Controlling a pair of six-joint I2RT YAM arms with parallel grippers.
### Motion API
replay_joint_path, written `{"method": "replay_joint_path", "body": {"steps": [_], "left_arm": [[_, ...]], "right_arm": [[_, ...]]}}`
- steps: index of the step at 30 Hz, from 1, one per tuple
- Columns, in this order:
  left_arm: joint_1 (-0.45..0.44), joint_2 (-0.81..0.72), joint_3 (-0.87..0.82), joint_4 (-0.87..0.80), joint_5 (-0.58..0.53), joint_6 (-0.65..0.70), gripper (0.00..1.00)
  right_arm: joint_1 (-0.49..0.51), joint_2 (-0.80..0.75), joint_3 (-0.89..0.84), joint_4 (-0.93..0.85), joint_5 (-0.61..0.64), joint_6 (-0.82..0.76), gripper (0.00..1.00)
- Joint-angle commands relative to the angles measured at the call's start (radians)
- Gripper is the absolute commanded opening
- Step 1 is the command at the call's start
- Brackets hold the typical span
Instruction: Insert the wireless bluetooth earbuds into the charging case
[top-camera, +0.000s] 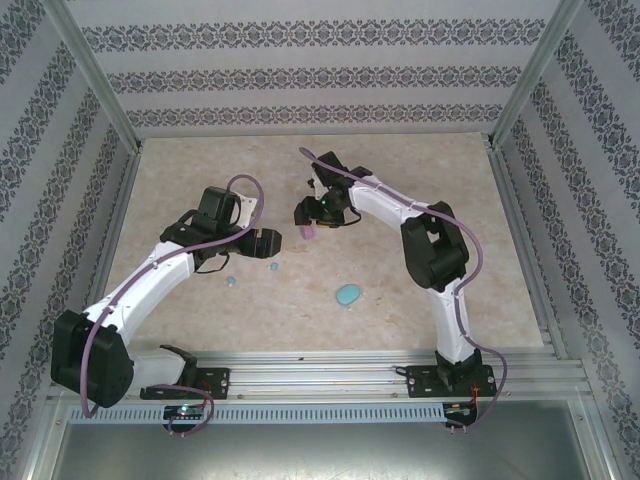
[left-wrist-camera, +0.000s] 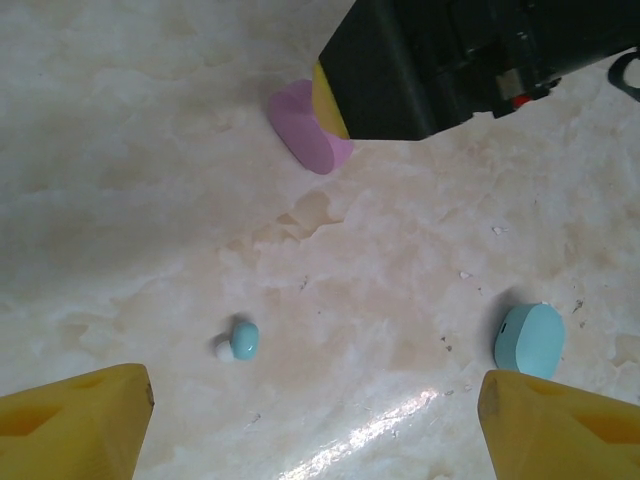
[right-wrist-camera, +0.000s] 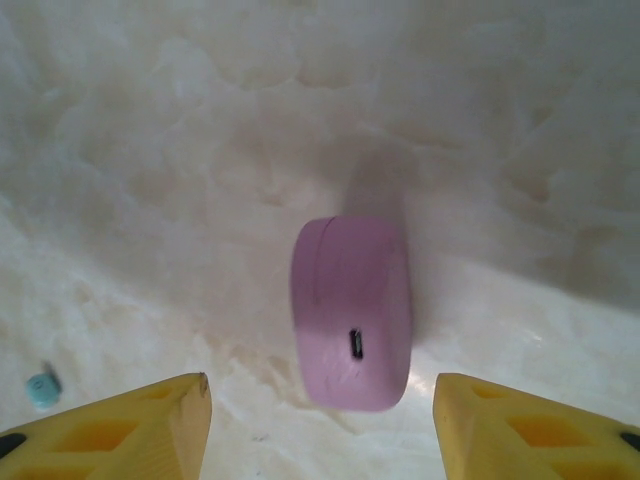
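Two white robot arms reach over a pale marbled table (top-camera: 200, 330). The left gripper (left-wrist-camera: 320, 425) hangs with its yellow fingers (left-wrist-camera: 75, 420) spread wide and nothing between them. A tiny light blue earbud (left-wrist-camera: 240, 340) lies on the table just ahead of it. A second light blue earbud (top-camera: 230, 282) lies nearby, closer to the left arm.

The right gripper (right-wrist-camera: 320, 420) also stands parted and holds nothing. The pink case (right-wrist-camera: 352, 310) lies on the table just beyond its fingertips, its charging port facing the wrist camera. The light blue case (top-camera: 347, 296) rests well apart, nearer the arm bases.

Several things could go wrong here. The earbud is small and rounded, so fingers closing off-centre would likely flick it away across the smooth table. The two grippers work close together beside the pink case, and a reach by either arm could knock the other. The pink case looks shut, so no earbud could enter until it is opened. The nearby earbuds are blue, so they may belong to the blue case instead.
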Motion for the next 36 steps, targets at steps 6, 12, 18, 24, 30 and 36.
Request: {"method": "replay_joint_path", "body": {"steps": [6,12,18,24,30,36], "left_arm": [[-0.003,0.006,-0.001,0.016,-0.003,0.009,0.85],[-0.002,0.029,0.011,0.018,0.006,0.017,0.86],[-0.001,0.045,0.016,0.03,0.024,0.015,0.86],[-0.002,0.043,0.019,0.041,0.042,0.024,0.86],[-0.002,0.028,0.024,0.03,0.047,0.034,0.86],[-0.002,0.017,0.019,0.037,0.073,0.044,0.86]], "right_arm": [[-0.012,0.065,0.051,-0.061,0.023,-0.048,0.46],[-0.061,0.059,-0.001,-0.016,-0.038,-0.029,0.35],[-0.12,0.04,-0.049,0.006,-0.078,-0.018,0.46],[-0.142,0.024,-0.037,-0.05,-0.002,-0.051,0.54],[-0.198,0.008,-0.09,0.0,-0.064,-0.011,0.45],[-0.216,-0.037,-0.111,-0.022,-0.043,-0.024,0.53]]}}
